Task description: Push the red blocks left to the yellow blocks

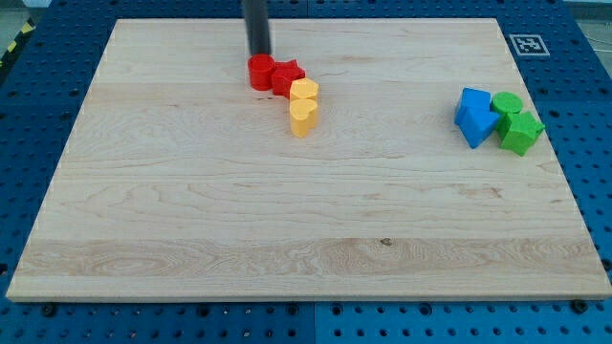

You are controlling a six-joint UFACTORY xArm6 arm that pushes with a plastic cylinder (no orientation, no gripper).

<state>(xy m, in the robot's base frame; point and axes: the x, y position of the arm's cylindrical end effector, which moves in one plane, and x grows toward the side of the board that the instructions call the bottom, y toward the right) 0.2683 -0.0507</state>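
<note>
A red round block [261,72] and a red star-shaped block [287,76] sit side by side near the view's top centre, touching. A yellow block [304,92] touches the red star's lower right, and a yellow heart-shaped block [303,118] sits just below it. My tip [259,53] stands right behind the red round block, at its top edge, seemingly touching it.
Two blue blocks [474,117] and two green blocks [516,122] are clustered at the view's right. The wooden board [306,239] lies on a blue perforated table. A marker tag [526,43] sits at the board's top right corner.
</note>
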